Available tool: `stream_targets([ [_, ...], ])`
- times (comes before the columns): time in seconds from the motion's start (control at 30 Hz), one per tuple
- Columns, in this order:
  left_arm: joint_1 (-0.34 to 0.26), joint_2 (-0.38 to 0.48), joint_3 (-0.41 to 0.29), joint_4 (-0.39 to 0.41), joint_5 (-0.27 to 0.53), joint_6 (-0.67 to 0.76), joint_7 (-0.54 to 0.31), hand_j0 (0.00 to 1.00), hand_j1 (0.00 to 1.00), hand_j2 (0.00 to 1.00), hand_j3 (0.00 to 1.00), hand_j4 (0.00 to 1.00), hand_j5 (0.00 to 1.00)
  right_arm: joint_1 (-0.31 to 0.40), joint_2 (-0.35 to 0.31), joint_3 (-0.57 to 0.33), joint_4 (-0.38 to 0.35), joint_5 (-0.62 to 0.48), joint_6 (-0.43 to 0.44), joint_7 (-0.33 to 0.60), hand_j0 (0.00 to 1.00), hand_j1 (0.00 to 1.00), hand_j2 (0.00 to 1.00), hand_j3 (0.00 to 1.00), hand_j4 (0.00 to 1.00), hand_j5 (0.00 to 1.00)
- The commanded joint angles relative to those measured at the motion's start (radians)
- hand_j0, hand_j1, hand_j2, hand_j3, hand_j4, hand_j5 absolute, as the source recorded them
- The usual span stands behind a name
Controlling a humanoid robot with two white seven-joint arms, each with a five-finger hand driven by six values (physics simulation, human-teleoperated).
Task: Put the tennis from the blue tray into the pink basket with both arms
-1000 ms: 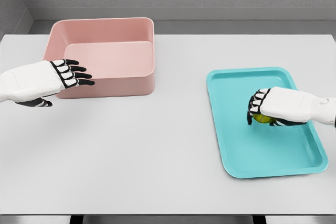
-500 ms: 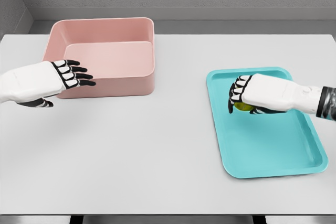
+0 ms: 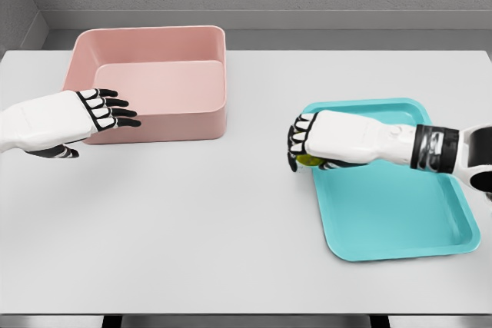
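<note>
My right hand (image 3: pixel 301 147) is curled around the yellow-green tennis ball (image 3: pixel 309 160), of which only a sliver shows under the fingers. It hovers over the left rim of the blue tray (image 3: pixel 384 205). The pink basket (image 3: pixel 154 82) stands at the back left of the table. My left hand (image 3: pixel 111 109) floats in front of the basket's front wall with fingers stretched out and nothing in them.
The white table (image 3: pixel 231 220) spreads between basket and tray. Its front edge runs along the bottom of the view. A grey wall stands behind the table.
My right hand has carried the tennis ball leftward from the middle of the tray to its left rim. The left hand has stayed where it was.
</note>
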Motion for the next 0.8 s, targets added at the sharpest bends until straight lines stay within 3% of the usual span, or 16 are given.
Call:
stream_targets([
  [0.0, 0.000, 0.000, 0.001, 0.000, 0.006, 0.001, 0.001, 1.00, 1.00, 1.00, 1.00, 1.00, 1.00, -0.006, 0.041, 0.051, 0.000, 0.002, 0.003, 0.003, 0.41, 0.41, 0.41, 0.41, 0.41, 0.41],
  [0.3, 0.003, -0.006, -0.001, 0.000, 0.006, 0.001, 0.001, 1.00, 1.00, 1.00, 1.00, 1.00, 1.00, -0.057, 0.147, 0.132, 0.009, 0.082, 0.003, 0.009, 0.40, 0.40, 0.40, 0.40, 0.40, 0.40],
  [0.43, 0.005, -0.004, -0.001, 0.000, 0.006, 0.001, 0.001, 1.00, 1.00, 1.00, 1.00, 1.00, 1.00, -0.087, 0.222, 0.165, 0.061, 0.116, 0.003, 0.009, 0.39, 0.39, 0.39, 0.39, 0.39, 0.39],
  [0.53, 0.005, -0.004, -0.001, 0.000, 0.006, 0.001, 0.001, 1.00, 1.00, 1.00, 1.00, 1.00, 1.00, -0.130, 0.292, 0.220, 0.153, 0.133, 0.003, 0.009, 0.39, 0.39, 0.39, 0.39, 0.39, 0.39],
  [0.77, 0.003, -0.004, -0.001, 0.000, 0.007, 0.001, 0.001, 1.00, 1.00, 1.00, 1.00, 1.00, 1.00, -0.132, 0.349, 0.281, 0.191, 0.182, 0.003, 0.009, 0.39, 0.39, 0.39, 0.39, 0.39, 0.39],
])
